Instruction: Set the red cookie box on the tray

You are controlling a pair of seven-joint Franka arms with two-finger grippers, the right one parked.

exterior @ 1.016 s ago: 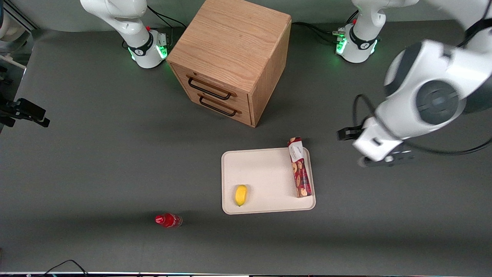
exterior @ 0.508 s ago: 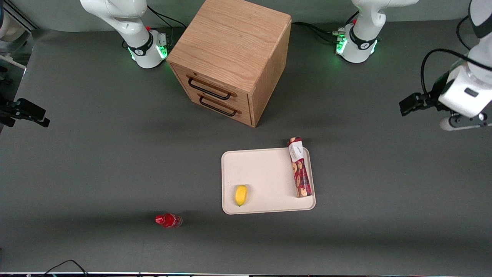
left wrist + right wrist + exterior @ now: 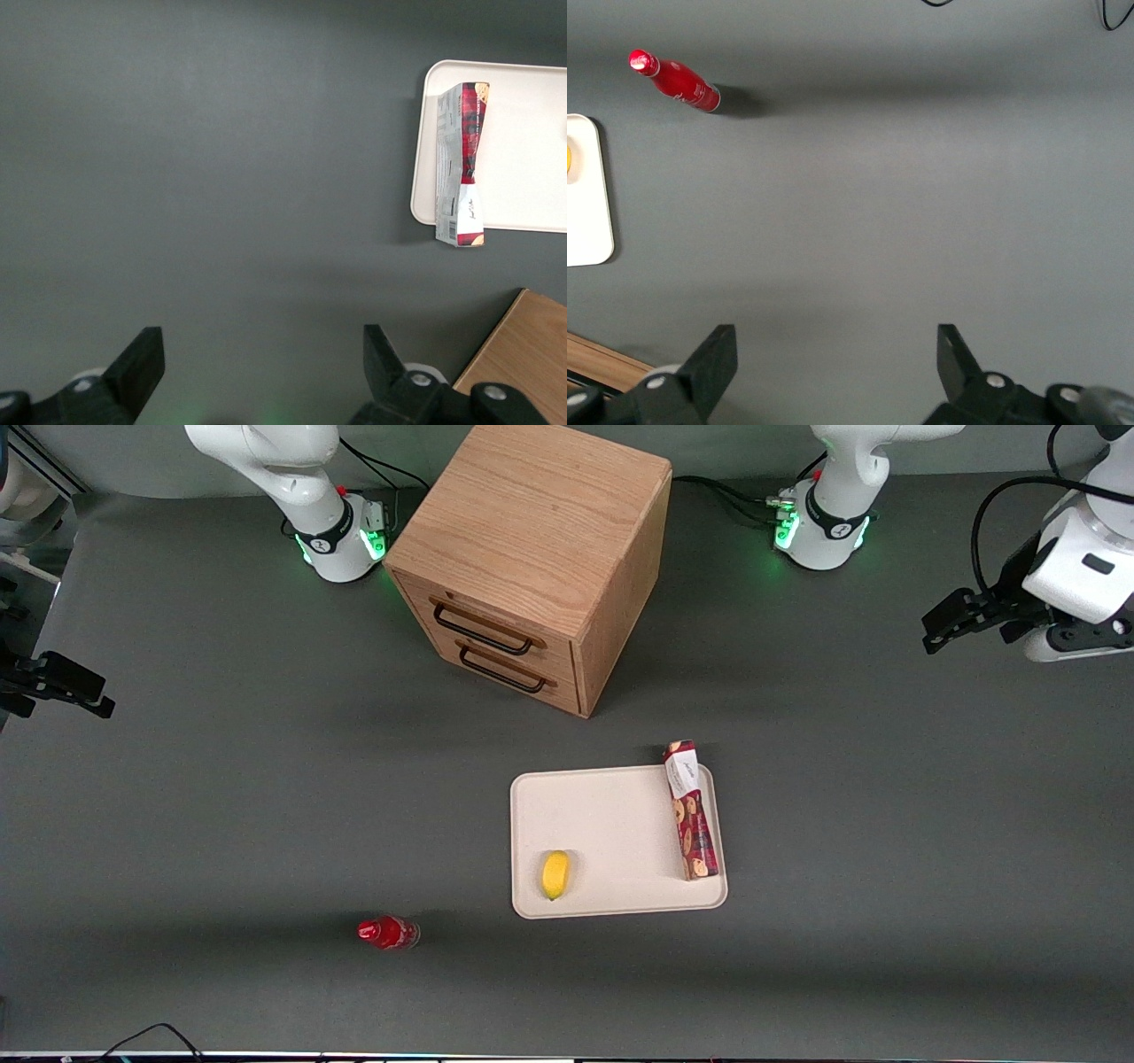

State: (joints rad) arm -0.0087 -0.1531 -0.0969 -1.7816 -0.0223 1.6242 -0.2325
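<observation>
Claw [image 3: 257, 367] was spread wide and held nothing, raised over bare bench [image 3: 266, 797] at the working arm's end, well apart from the tray [image 3: 611, 815]. In the front view the claw [image 3: 1063, 638] sat at the frame edge, fingers not readable there; the left wrist view showed both fingers [image 3: 137, 363] apart.

Red cookie box [image 3: 691, 811] lay flat along the tray edge nearest the working arm, white-label end overhanging the rim toward the wooden drawer cabinet [image 3: 532, 567]. Left wrist view confirmed the overhang: box [image 3: 462, 164], tray [image 3: 523, 142].

Yellow fruit [image 3: 555, 874] on the tray showed whole only in the front view. Small red bottle [image 3: 387, 933] lay on the bench; right wrist view showed it too [image 3: 675, 81].
</observation>
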